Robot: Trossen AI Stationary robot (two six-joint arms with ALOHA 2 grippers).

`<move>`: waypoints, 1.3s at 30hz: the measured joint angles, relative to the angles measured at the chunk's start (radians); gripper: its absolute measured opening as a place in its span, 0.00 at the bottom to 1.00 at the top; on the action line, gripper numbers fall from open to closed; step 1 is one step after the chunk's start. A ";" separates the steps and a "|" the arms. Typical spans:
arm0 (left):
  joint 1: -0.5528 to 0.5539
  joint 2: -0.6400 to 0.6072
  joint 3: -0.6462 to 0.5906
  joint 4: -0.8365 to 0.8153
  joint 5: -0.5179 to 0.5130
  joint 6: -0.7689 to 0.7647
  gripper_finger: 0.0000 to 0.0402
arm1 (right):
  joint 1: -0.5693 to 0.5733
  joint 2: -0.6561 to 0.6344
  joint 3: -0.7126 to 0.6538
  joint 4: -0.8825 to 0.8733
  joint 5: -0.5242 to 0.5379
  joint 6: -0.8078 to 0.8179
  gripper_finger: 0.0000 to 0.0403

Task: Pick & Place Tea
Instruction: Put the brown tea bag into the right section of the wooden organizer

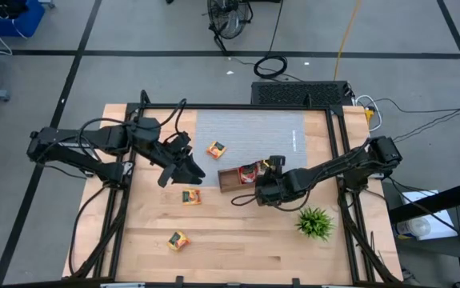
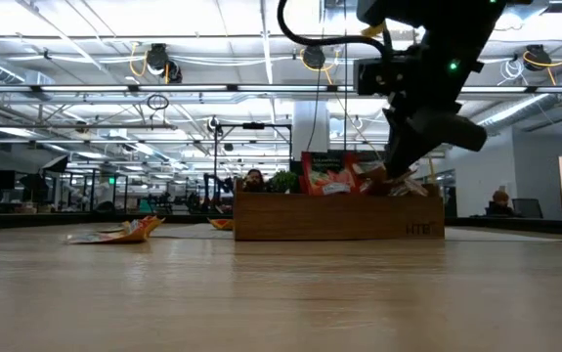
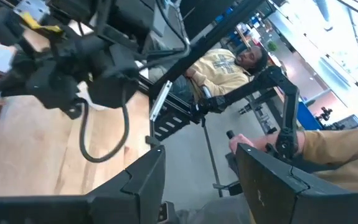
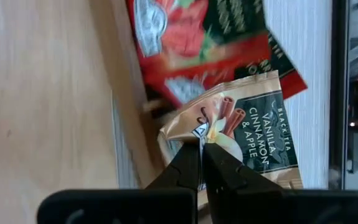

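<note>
From above, the right tool [image 1: 260, 192] sits at centre right of the frame, at the near edge of the wooden tray [image 1: 228, 181], which already holds red sachets. The left tool [image 1: 183, 169] hovers left of centre, jaws part open and holding nothing. Three loose tea sachets lie on the tabletop [image 1: 238, 248]: one [image 1: 216, 149] above centre, one [image 1: 190, 196] just below the left tool, one [image 1: 178, 239] at lower left.

At tabletop level, the right tool [image 2: 410, 161] reaches down into the tray [image 2: 339, 217] at the right of centre, among upright sachets.

The left wrist camera looks out past the tabletop edge; its dark fingers [image 3: 141, 180] stand apart.

The right wrist camera shows the jaws pinched shut on the corner of a pale vanilla-cinnamon sachet [image 4: 253, 134], lying against red ones [image 4: 194, 37]. To place it well, I judge it should be lowered fully into a compartment before release, then lifted straight out so neighbours stay put.
</note>
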 joint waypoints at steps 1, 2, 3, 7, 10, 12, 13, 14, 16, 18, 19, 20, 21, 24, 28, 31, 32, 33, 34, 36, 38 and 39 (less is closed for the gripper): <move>-0.006 0.000 0.000 -0.001 0.000 0.000 0.49 | -0.003 0.003 -0.003 0.009 0.000 -0.006 0.00; -0.012 0.000 0.000 0.000 0.000 0.001 0.49 | -0.004 0.008 -0.008 0.017 0.000 -0.007 0.00; -0.016 0.000 0.000 -0.001 0.000 0.001 0.49 | -0.007 0.012 -0.013 0.018 0.000 -0.008 0.00; -0.037 0.000 0.000 -0.001 0.000 0.001 0.49 | -0.018 0.011 -0.040 0.053 -0.008 -0.019 0.00; -0.051 0.000 0.000 0.000 0.000 0.001 0.49 | -0.024 0.011 -0.046 0.059 -0.029 -0.033 0.00; -0.058 0.000 0.000 0.000 0.000 0.002 0.49 | -0.029 0.011 -0.056 0.077 -0.031 -0.042 0.00; -0.060 0.000 0.000 -0.001 0.000 0.001 0.49 | -0.031 0.011 -0.061 0.082 -0.033 -0.042 0.00; -0.063 0.000 0.000 -0.001 0.000 0.001 0.49 | -0.034 0.011 -0.066 0.090 -0.045 -0.043 0.00; -0.068 0.000 0.000 0.000 0.000 0.002 0.49 | -0.041 0.010 -0.084 0.117 -0.079 -0.051 0.00; -0.071 0.000 0.000 -0.001 0.000 0.001 0.49 | -0.042 0.009 -0.101 0.134 -0.089 -0.054 0.00; -0.071 0.000 0.000 -0.001 0.000 0.000 0.49 | -0.042 0.008 -0.106 0.138 -0.089 -0.057 0.00; -0.071 0.000 0.000 0.000 0.000 0.000 0.49 | -0.042 0.008 -0.107 0.139 -0.090 -0.061 0.00; -0.071 0.000 0.000 0.000 0.000 0.000 0.49 | -0.043 0.008 -0.107 0.142 -0.091 -0.068 0.01; -0.071 0.000 0.000 0.000 0.000 0.000 0.49 | -0.053 0.008 -0.108 0.169 -0.112 -0.101 0.01; -0.070 0.000 0.000 0.000 0.000 -0.006 0.49 | -0.076 0.008 -0.109 0.192 -0.167 -0.120 0.04; -0.070 0.000 0.000 0.000 0.010 -0.024 0.49 | -0.082 0.005 -0.109 0.192 -0.180 -0.117 0.11; -0.070 0.000 0.000 0.001 0.025 -0.027 0.49 | -0.083 0.002 -0.108 0.191 -0.183 -0.117 0.13; -0.070 0.000 0.000 0.002 0.037 -0.029 0.49 | -0.083 0.000 -0.105 0.190 -0.185 -0.117 0.15; -0.070 0.000 0.000 0.002 0.047 -0.030 0.49 | -0.083 -0.005 -0.103 0.188 -0.185 -0.117 0.17; -0.072 0.000 0.000 0.002 0.050 -0.029 0.49 | -0.083 -0.021 -0.104 0.191 -0.203 -0.115 0.20; -0.074 0.000 0.000 0.003 0.050 -0.029 0.49 | -0.082 -0.037 -0.104 0.189 -0.214 -0.103 0.22; -0.074 0.000 0.000 0.003 0.050 -0.029 0.49 | -0.081 -0.047 -0.104 0.184 -0.218 -0.094 0.22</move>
